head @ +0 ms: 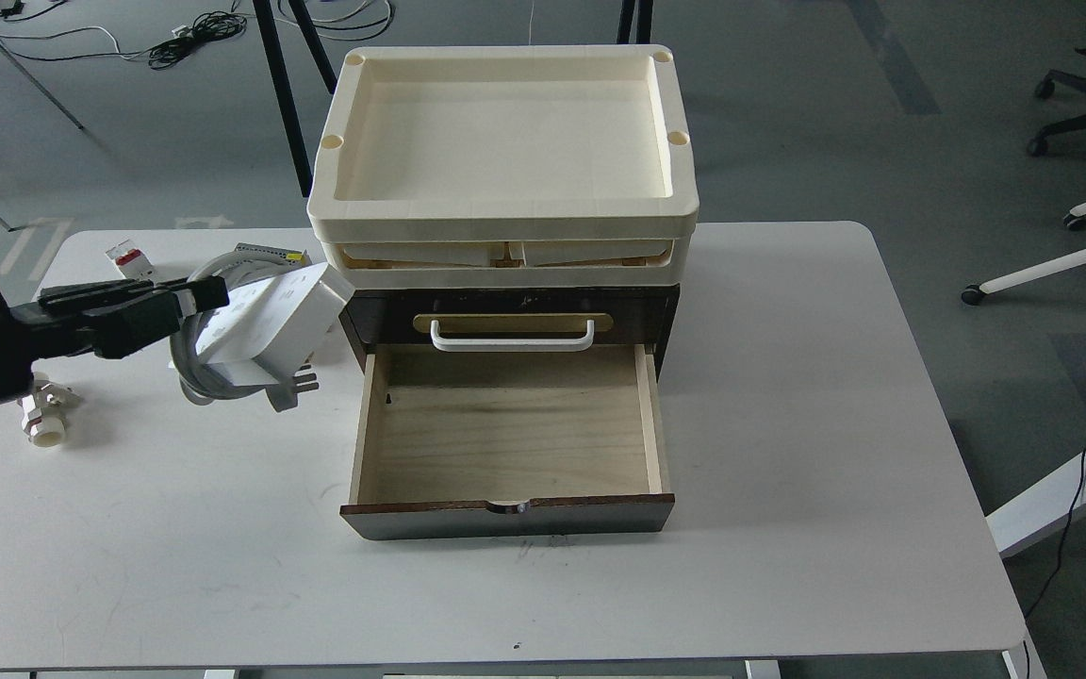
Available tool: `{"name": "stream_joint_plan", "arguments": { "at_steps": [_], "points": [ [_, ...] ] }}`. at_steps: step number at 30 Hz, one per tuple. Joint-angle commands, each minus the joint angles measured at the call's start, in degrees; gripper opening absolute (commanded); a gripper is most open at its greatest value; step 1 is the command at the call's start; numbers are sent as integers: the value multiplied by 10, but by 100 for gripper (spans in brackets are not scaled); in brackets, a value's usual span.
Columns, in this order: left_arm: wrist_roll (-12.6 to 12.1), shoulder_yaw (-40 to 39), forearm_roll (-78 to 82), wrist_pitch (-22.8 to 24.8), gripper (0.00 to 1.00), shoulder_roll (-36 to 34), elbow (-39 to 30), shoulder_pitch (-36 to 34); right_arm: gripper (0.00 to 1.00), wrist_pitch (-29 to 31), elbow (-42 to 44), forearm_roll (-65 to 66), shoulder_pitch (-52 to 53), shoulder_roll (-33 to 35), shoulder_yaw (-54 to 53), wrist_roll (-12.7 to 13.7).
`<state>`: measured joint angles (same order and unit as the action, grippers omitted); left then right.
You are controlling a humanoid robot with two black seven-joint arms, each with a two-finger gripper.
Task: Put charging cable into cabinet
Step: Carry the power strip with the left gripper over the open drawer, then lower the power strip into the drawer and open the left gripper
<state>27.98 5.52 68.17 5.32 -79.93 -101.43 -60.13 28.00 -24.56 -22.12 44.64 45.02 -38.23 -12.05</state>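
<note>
White rectangular power strip with coiled cord and grey plug (265, 325) held aloft just left of dark brown wooden cabinet (505, 415), tilted, plug dangling | left gripper (199, 297) fingers clamped on strip's near end, likely for carrying over the drawer | open pale-wood drawer (505, 434) pulled out, ready | cream plastic trays (505, 141) atop cabinet | right gripper unseen.

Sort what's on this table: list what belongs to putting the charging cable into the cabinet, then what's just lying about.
For the job:
- charging cable, held in the left end effector
- cabinet, lower drawer pulled open

Lying about:
- cream trays stacked on the cabinet
- white pipe valve
- small red-and-white part
- silver box behind the cable
</note>
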Motion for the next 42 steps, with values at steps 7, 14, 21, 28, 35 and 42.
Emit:
{"name": "stream_joint_plan", "arguments": {
  "at_steps": [7,14,21,28,35,42],
  "points": [
    [0,-3,-57,-52,0,151,3,50,99,0,8,1,-7,0,0,0],
    [0,-6,-82,-80,0,230,36,56,99,0,8,0,-7,0,0,0],
    [0,-7,-84,-110,0,309,129,109,99,0,9,0,-8,0,0,0],
    [0,-7,-83,-110,0,321,175,133,99,0,14,0,-11,1,0,0],
    [0,-6,-81,-113,0,355,221,144,99,0,14,0,-12,1,-1,0],
    [0,-6,-78,-112,16,357,227,145,99,0,14,0,-18,4,-1,0]
  ]
}}
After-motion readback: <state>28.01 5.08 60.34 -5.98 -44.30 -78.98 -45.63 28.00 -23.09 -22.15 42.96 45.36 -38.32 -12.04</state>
